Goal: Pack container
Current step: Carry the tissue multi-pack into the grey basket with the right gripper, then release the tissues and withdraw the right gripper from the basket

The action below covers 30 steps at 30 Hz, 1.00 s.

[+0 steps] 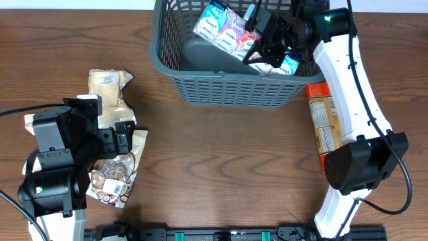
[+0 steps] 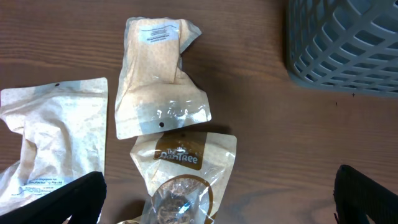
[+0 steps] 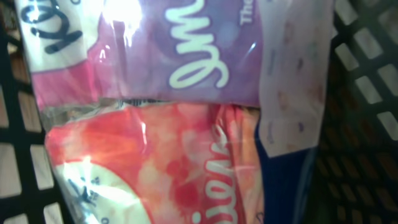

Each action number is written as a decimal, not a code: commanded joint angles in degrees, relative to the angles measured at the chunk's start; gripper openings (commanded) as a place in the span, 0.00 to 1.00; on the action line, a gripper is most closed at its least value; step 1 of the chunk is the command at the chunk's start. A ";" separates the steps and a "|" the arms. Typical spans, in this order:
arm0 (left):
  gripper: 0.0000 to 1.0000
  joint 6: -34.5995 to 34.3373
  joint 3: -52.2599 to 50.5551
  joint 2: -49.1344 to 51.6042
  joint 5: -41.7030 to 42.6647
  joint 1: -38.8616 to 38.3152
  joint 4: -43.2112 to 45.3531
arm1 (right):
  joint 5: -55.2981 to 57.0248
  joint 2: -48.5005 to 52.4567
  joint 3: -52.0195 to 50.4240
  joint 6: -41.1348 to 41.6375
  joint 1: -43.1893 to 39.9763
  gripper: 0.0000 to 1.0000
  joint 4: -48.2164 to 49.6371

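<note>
Overhead view: right gripper point(image 1: 262, 47) clamps a pink-and-purple plastic-wrapped tissue multipack point(image 1: 224, 30) inside the dark grey slotted plastic basket point(image 1: 227, 90) (left gripper point(image 2: 221, 193) gapes wide).

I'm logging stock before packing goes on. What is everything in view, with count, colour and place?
basket: one, dark grey, far middle of the table
tissue pack: one, purple, pink and blue, inside the basket
pouches: three, beige, one with a brown label, on the table's left
packet: one, orange, on the right, by the basket's near corner
table: one, brown wood
left gripper: open, above the pouches
right gripper: closed on the tissue pack, in the basket
</note>
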 commanded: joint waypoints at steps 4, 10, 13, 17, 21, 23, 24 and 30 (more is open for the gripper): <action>0.99 0.68 0.20 0.02 -0.68 0.24 0.09 | -3.21 -0.87 0.46 -10.71 -0.22 0.05 -3.85; 0.99 0.68 0.20 0.00 -0.68 0.24 0.09 | -3.61 -0.87 0.46 -16.74 -0.22 0.49 -8.76; 0.99 0.68 0.20 0.02 -0.66 0.24 0.09 | -3.21 -0.87 0.46 -16.28 -0.31 0.99 -8.61; 0.99 0.66 0.20 0.00 -0.66 0.24 0.09 | -0.87 -0.87 0.46 -13.77 -0.48 0.99 -6.58; 0.99 0.66 0.20 0.00 -0.66 0.24 0.07 | 1.55 -0.90 0.50 -7.28 -0.63 0.99 -0.20; 0.99 0.66 0.20 0.00 -0.66 0.24 0.07 | 3.93 -0.98 0.74 0.09 -0.83 0.99 5.95; 0.99 0.66 0.20 0.02 -0.66 0.24 0.07 | 5.38 -1.01 0.92 4.52 -1.09 0.99 9.27; 0.99 0.66 0.20 0.00 -0.66 0.24 0.04 | 19.06 -2.43 3.74 43.95 -6.64 0.99 25.64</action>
